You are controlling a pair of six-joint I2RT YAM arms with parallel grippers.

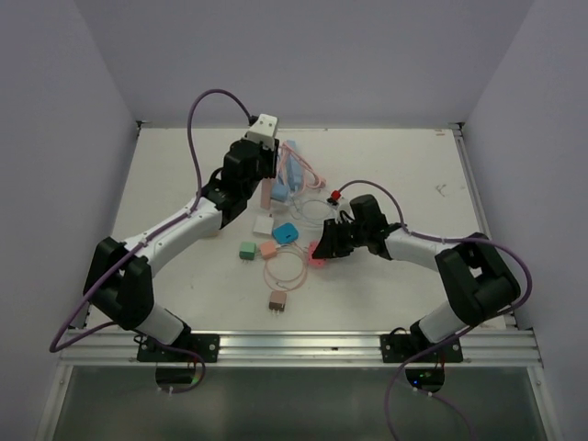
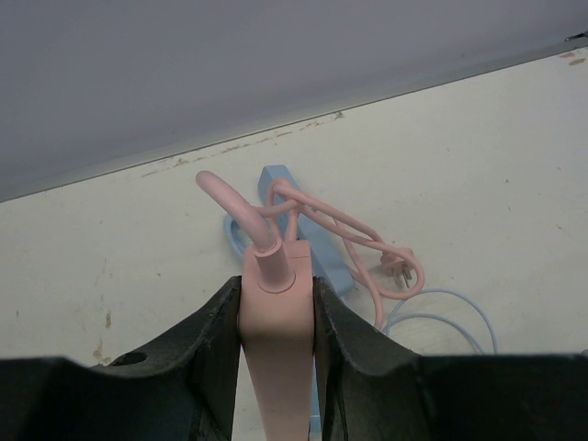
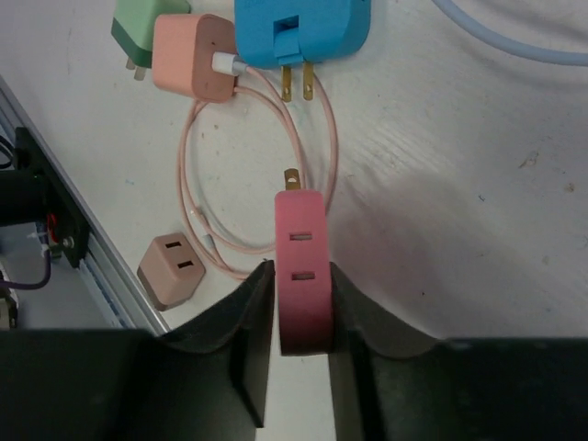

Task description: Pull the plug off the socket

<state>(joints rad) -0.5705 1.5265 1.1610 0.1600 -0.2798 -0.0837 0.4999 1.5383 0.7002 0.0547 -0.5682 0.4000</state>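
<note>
My left gripper (image 2: 276, 312) is shut on a long pale pink socket strip (image 2: 276, 349), whose pink cable (image 2: 317, 216) loops away over the table. In the top view this gripper (image 1: 260, 175) holds the strip (image 1: 265, 193) near the table's back middle. My right gripper (image 3: 301, 299) is shut on a pink-red plug (image 3: 301, 257) with two slots in its face and a brass prong at its far end. In the top view the right gripper (image 1: 323, 248) holds the plug (image 1: 316, 252) at the table's middle, apart from the strip.
A blue power strip (image 2: 312, 248) and a light blue cable (image 2: 450, 312) lie behind the pink strip. A blue adapter (image 3: 303, 28), a salmon charger (image 3: 188, 55), a green charger (image 3: 147, 28), a brown cube (image 3: 173, 269) and a thin pink cable loop (image 3: 195, 211) lie nearby. The front rail (image 3: 55, 220) is close.
</note>
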